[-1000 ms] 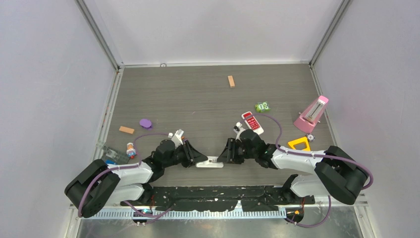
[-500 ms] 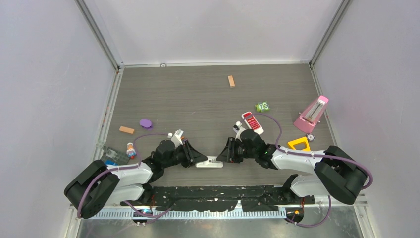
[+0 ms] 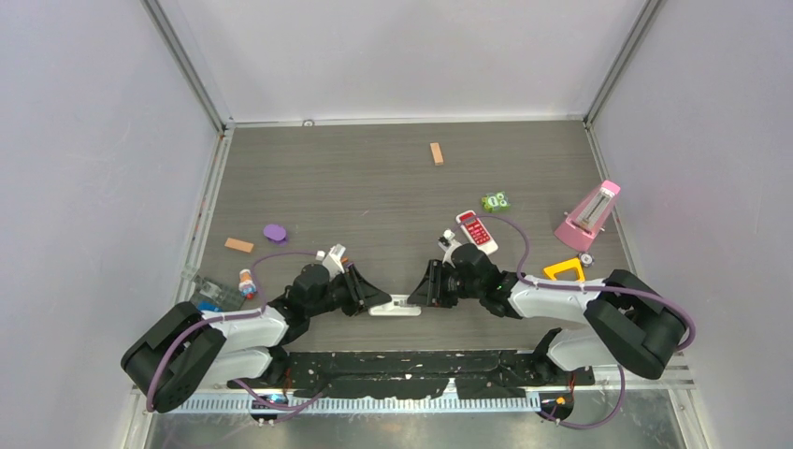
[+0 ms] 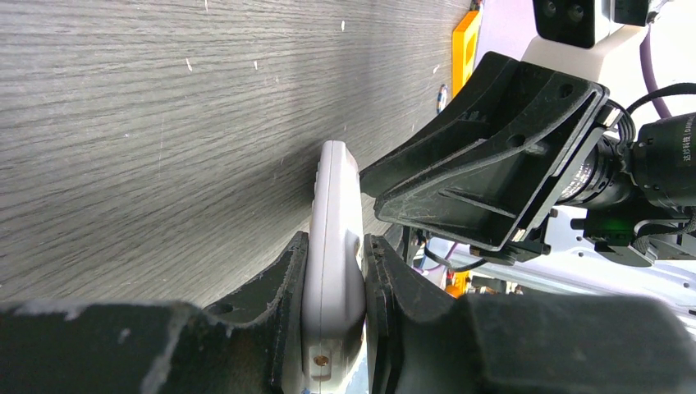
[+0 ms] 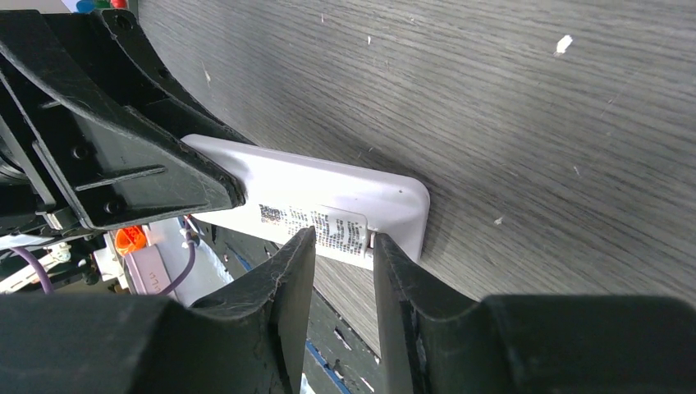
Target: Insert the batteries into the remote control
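The remote control (image 3: 397, 306) is long, slim and white, and lies between both arms near the table's front edge. My left gripper (image 3: 372, 301) is shut on one end of it (image 4: 332, 213), with a finger pressed on each flat side (image 4: 332, 242). In the right wrist view its white back with a printed label (image 5: 328, 197) faces the camera. My right gripper (image 5: 343, 238) stands narrowly open at the labelled end (image 3: 423, 292), its fingertips against the remote's near edge with nothing pinched between them. The batteries can't be made out.
A shorter red-faced remote (image 3: 477, 231) and a green toy (image 3: 496, 201) lie behind the right arm. A pink metronome (image 3: 589, 215) and a yellow triangle (image 3: 565, 271) stand at the right. Tan blocks (image 3: 436, 153) (image 3: 238, 245) and a purple disc (image 3: 275, 232) lie farther off.
The right arm has shifted slightly to the left near the remote's end. The left gripper and the remote have stayed put.
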Controlling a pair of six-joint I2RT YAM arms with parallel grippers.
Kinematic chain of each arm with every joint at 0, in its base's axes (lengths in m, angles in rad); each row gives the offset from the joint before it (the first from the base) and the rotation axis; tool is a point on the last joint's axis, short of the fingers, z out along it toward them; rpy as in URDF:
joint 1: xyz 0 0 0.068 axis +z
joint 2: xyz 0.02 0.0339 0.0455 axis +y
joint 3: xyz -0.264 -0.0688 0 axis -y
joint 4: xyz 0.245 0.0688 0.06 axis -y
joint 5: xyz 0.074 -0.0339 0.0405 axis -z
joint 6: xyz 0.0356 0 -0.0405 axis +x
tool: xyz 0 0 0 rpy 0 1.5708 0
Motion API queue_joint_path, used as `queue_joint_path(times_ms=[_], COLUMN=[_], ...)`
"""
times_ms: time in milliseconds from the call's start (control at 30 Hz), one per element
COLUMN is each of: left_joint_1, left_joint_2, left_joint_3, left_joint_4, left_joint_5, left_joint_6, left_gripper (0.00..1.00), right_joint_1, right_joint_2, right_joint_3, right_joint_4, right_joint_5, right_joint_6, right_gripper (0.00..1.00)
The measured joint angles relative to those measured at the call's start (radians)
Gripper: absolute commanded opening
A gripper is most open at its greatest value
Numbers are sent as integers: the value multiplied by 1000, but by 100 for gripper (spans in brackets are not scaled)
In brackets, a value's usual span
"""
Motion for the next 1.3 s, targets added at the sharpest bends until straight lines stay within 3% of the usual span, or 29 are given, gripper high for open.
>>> queue_joint_path(times_ms=[433,767,1100,1300], left_joint_1=[3,6,-49,-119], left_joint_2=[0,24,23,-72], left_joint_3=[-2,-2,-1,67], left_joint_4=[0,12,18,-160], left_joint_5=[-1,-48,-183,-319], left_joint_6=[-1,-2,4,56], left_gripper=[0,0,0,0], right_joint_1=[-1,-38,-47,-47], right_joint_2=[17,111,190,196], right_joint_3=[-2,-107,-172,-177], right_joint_4=[32,372,603,615], right_joint_5=[-9,-96,-105,-104], right_joint_6=[1,112,245,278], right_gripper=[39,38,38,38])
